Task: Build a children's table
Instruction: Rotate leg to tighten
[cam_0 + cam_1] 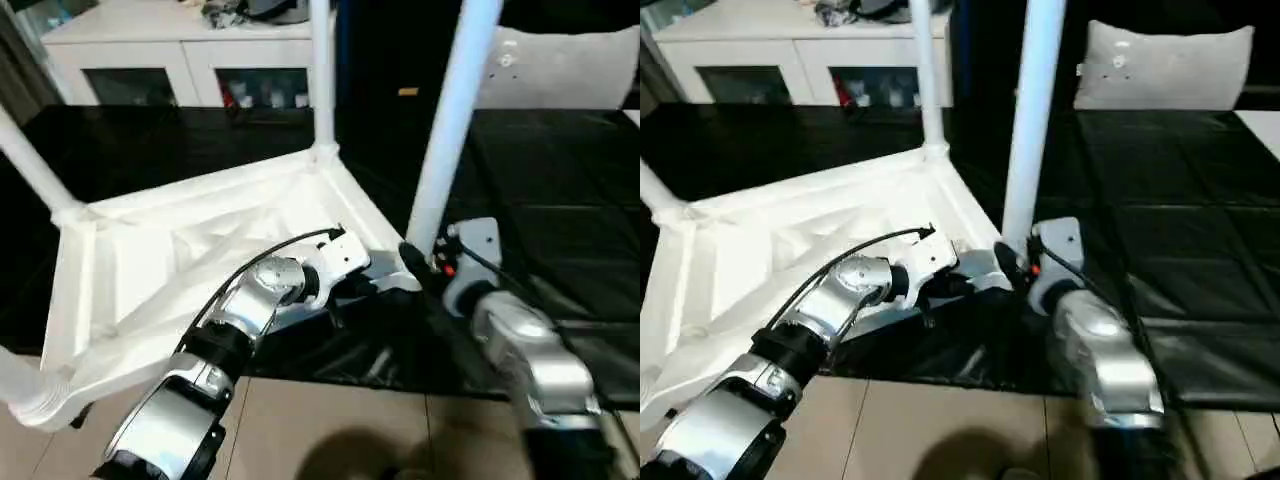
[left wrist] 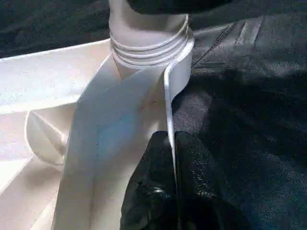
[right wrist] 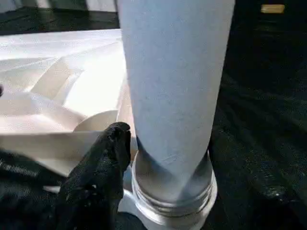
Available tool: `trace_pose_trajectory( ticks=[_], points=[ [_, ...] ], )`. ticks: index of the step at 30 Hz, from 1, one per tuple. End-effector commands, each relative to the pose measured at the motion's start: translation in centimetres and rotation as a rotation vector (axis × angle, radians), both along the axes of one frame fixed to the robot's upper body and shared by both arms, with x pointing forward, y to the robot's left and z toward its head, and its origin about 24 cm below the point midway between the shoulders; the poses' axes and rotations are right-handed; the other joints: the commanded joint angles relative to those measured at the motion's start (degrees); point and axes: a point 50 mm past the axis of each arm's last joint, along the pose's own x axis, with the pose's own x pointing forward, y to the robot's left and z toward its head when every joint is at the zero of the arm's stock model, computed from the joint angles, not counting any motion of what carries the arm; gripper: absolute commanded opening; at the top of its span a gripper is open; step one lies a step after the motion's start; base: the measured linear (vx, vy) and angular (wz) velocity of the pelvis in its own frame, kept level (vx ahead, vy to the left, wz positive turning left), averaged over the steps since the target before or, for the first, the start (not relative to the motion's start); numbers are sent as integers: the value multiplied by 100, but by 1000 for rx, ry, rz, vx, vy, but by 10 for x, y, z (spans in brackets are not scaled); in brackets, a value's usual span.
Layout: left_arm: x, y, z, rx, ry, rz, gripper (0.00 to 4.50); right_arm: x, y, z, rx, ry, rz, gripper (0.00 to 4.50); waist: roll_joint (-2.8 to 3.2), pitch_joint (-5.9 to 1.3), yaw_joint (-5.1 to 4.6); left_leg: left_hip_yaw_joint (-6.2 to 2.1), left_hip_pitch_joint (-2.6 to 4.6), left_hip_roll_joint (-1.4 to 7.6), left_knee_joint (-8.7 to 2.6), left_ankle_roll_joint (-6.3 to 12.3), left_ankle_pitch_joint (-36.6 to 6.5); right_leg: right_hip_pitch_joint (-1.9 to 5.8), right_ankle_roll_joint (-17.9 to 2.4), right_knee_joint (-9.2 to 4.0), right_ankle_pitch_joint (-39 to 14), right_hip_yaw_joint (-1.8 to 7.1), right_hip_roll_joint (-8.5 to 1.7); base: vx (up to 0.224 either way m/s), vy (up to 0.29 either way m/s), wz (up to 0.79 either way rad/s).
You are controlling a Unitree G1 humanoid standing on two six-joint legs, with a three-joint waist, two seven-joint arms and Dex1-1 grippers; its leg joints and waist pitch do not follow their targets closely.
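The children's table (image 1: 190, 250) lay upside down on the black mat (image 1: 560, 180), legs up. The left gripper (image 2: 171, 158) was clamped on its side rim beside the near leg (image 1: 452, 120). The right gripper (image 3: 144, 153) stood apart around that leg's base, one finger (image 3: 108, 158) alongside it.

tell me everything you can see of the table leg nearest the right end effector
The leg is a long white tube of smooth plastic, standing upright and running out of the picture's top. Its ribbed base sits in the round corner socket of the upturned tabletop. The right end effector is at its foot, one black finger beside it just above the socket.
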Motion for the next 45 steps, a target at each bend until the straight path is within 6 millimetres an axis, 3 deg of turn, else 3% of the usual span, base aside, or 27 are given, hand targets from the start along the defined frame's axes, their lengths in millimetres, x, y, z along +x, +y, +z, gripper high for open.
trace_pose_trajectory(
  ticks=[1, 2, 4, 5, 6, 8, 9, 10, 12, 13, 14, 16, 17, 18, 21, 23, 25, 30, 35, 45],
  points=[
    [3, 4, 10, -21, -46, -11, 0, -6, 11, -3, 43, 21, 129, 309, -145, -348, 49, -123, -47, 331, -485, 533, -1644, 256, -868, -314, -2025, 322, -378, 0, 0, 0],
    [1, 13, 9, -14, -45, -52, 0, -8, -3, 1, 31, 11, 195, 318, -130, -383, 104, -106, -74, 323, -435, 673, -1285, 262, -997, -249, -1707, 356, -390, 0, 0, 0],
    [-2, 21, 9, -14, -42, -114, 0, -13, -13, 4, 13, 9, 288, 343, -175, -428, 158, -81, -138, 302, -363, 904, -785, 297, -1079, -158, -1196, 371, -387, 18, -27, 1],
    [-4, 24, 10, -20, -42, -145, 0, -15, -17, 5, 4, 12, 326, 349, -159, -428, 188, -88, -150, 311, -352, 984, -671, 305, -1115, -131, -1095, 368, -394, 36, -55, 1],
    [-5, 25, 10, -22, -37, -160, 0, -16, -19, 5, -1, 17, 346, 355, -211, -437, 226, -64, -166, 308, -317, 1107, -466, 291, -1131, -107, -903, 370, -378, 39, -61, 0],
    [-7, 28, 9, -24, -29, -190, 0, -18, -23, 5, -10, 25, 381, 375, -193, -475, 289, -56, -175, 290, -266, 1181, -165, 288, -1187, -27, -649, 368, -364, 28, -57, 0],
    [-8, 31, 8, -14, -29, -212, 0, -19, -26, 5, -22, 33, 402, 386, -190, -470, 343, -54, -179, 289, -245, 1227, -7, 252, -1185, -9, -568, 359, -346, 0, 0, 0],
    [-12, 38, 6, 16, -20, -271, 0, -21, -32, 4, -46, 50, 468, 400, -216, -455, 390, -39, -170, 293, -242, 1228, -36, 233, -1164, -19, -733, 351, -332, 0, 0, 0],
    [-13, 42, 6, 28, -14, -302, 0, -22, -35, 5, -58, 56, 507, 408, -195, -438, 454, -26, -136, 334, -258, 1167, -182, 202, -1090, -49, -1133, 343, -317, 0, 0, 0],
    [-15, 46, 7, 42, -5, -349, 0, -23, -38, 7, -95, 62, 573, 408, -233, -429, 463, -26, -143, 347, -266, 1132, -242, 205, -1056, -53, -1259, 345, -317, 0, 0, 0],
    [-16, 48, 7, 50, 0, -379, 0, -25, -40, 8, -121, 66, 618, 408, -216, -423, 525, -28, -120, 364, -277, 1054, -362, 195, -989, -69, -1494, 344, -321, 0, 0, 0],
    [-19, 52, 8, 74, 13, -427, 0, -27, -42, 9, -127, 87, 682, 408, -243, -404, 549, -30, -117, 393, -301, 988, -502, 185, -952, -62, -1642, 357, -317, 0, 0, 0],
    [-21, 54, 8, 90, 21, -465, 0, -27, -42, 10, -124, 91, 718, 408, -215, -402, 565, -30, -103, 403, -306, 935, -575, 169, -947, -69, -1706, 362, -321, 0, 0, 0],
    [-23, 55, 8, 104, 27, -496, 0, -28, -43, 11, -116, 97, 751, 408, -307, -403, 574, -25, -97, 413, -317, 895, -639, 167, -962, -70, -1744, 365, -331, 0, 0, 0],
    [-26, 56, 9, 127, 37, -565, 0, -30, -41, 12, -97, 111, 827, 408, -268, -402, 646, -21, -79, 448, -333, 834, -672, 149, -1006, -54, -1698, 388, -342, 0, 0, 0],
    [-29, 55, 9, 140, 39, -608, 0, -31, -39, 12, -70, 122, 881, 391, -370, -401, 683, -3, -59, 444, -345, 784, -750, 149, -1094, -29, -1674, 398, -353, 0, 0, 0],
    [-32, 54, 9, 162, 38, -657, 0, -32, -32, 12, -13, 139, 959, 378, -340, -399, 716, 7, -41, 461, -355, 715, -827, 144, -1090, -39, -1713, 411, -361, 0, 0, 0],
    [-35, 50, 9, 161, 30, -689, 0, -31, -20, 12, 33, 159, 1057, 332, -410, -405, 823, 53, 24, 471, -384, 524, -938, 125, -1216, -9, -1524, 471, -357, 0, 0, 0],
    [-35, 50, 9, 165, 30, -691, 0, -28, -17, 6, 35, 210, 1086, 275, -408, -412, 841, 63, -10, 442, -369, 522, -760, 144, -1228, 7, -1514, 490, -355, 0, 0, 0],
    [-35, 54, 7, 167, 41, -670, 0, -27, -15, 2, 62, 248, 1111, 214, -422, -410, 874, 62, -14, 440, -362, 495, -741, 146, -1159, -3, -1680, 488, -348, 0, 0, 0]
  ],
)
